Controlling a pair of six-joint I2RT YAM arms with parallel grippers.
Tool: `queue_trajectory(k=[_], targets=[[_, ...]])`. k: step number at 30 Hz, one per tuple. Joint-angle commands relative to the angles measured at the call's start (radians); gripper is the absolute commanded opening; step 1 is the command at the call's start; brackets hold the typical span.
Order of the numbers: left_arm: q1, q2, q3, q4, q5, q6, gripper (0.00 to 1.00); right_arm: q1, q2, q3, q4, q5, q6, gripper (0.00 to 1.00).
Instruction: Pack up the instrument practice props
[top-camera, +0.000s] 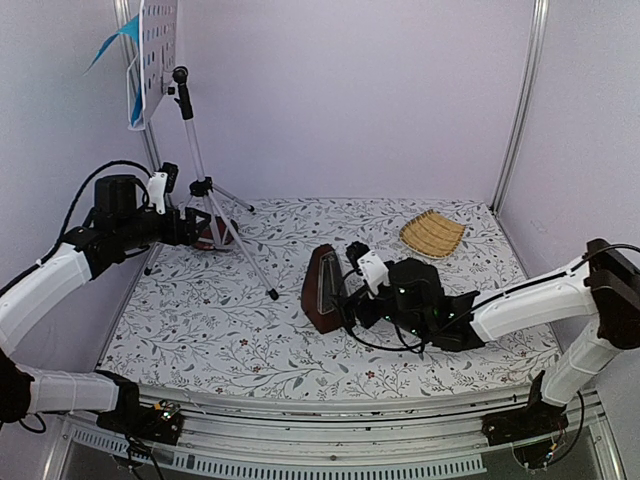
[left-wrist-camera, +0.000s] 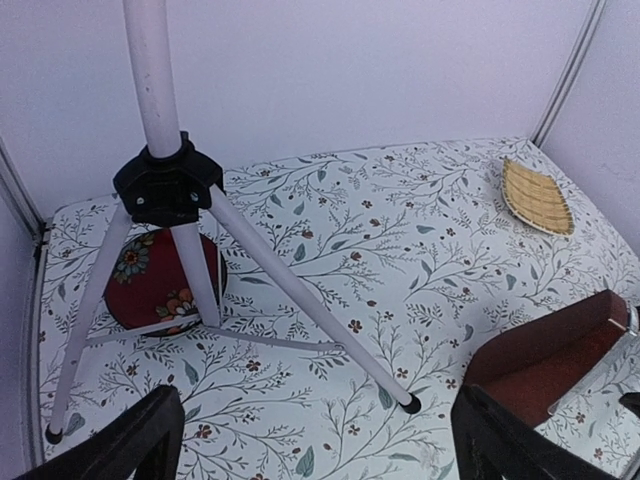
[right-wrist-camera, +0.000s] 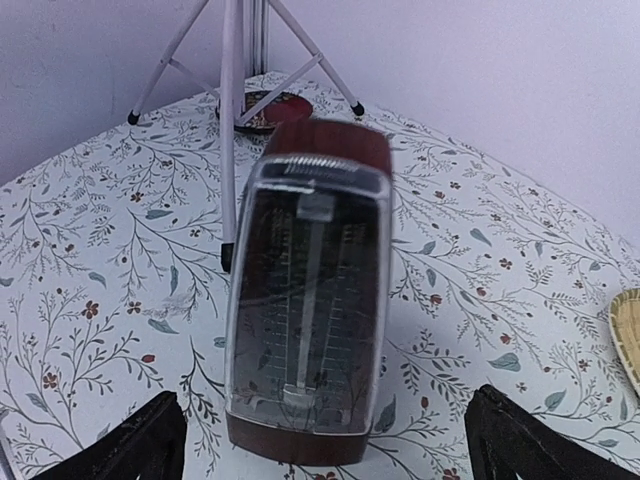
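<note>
The stand (top-camera: 193, 150) rises at the table's (top-camera: 200, 330) left rear. It has a slim silver pole and three thin tubular legs splayed from a black plastic hub (left-wrist-camera: 168, 181), each ending in a small black foot. At its top the white desk (top-camera: 160, 45) is flat and pierced with rows of holes. Blue sheets (top-camera: 112, 42) stick out past its left edge and hang below it.

The left gripper (left-wrist-camera: 318, 393) hovers close to the legs with its matte black fingers (left-wrist-camera: 130, 440) spread wide and nothing between them. A round red dish (left-wrist-camera: 150, 285) painted with flowers sits on the cloth under the tripod, behind the nearest legs.

The metronome (right-wrist-camera: 310, 290) stands near the table's middle, close to the stand's nearest foot. It is a tapered, glossy dark-brown case with rounded corners. Its clear plastic front shows a pale scale and a thin pendulum rod. The right gripper (top-camera: 352, 296) is just beside it. In the wrist view its black fingers (right-wrist-camera: 530, 445) are set wide on either side of the base, and a gap shows on both sides. They do not touch the case.

An oval tray (top-camera: 433, 233) of woven straw-coloured strips lies towards the right rear. The table wears a white cloth printed with grey-green sprigs and small red blossoms.
</note>
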Motion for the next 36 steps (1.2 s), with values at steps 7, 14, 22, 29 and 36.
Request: queue_trajectory(k=[7, 14, 22, 29, 36], targets=[[-0.203, -0.079, -0.091, 0.185, -0.064, -0.199, 0.97, -0.256, -0.399, -0.178, -0.128, -0.160, 0.098, 0.99], [-0.446, 0.195, -0.018, 0.405, 0.023, -0.192, 0.96, -0.517, -0.443, -0.206, -0.143, -0.426, 0.289, 0.99], [-0.556, 0.513, 0.201, 0.368, 0.113, -0.052, 0.98, -0.535, -0.472, -0.287, -0.043, -0.497, 0.362, 0.99], [-0.577, 0.607, 0.265, 0.364, 0.159, -0.008, 0.97, -0.535, -0.486, -0.302, -0.035, -0.506, 0.370, 0.99], [-0.613, 0.619, 0.268, 0.304, 0.043, 0.050, 0.76, -0.535, -0.481, -0.305, -0.023, -0.496, 0.366, 0.99]])
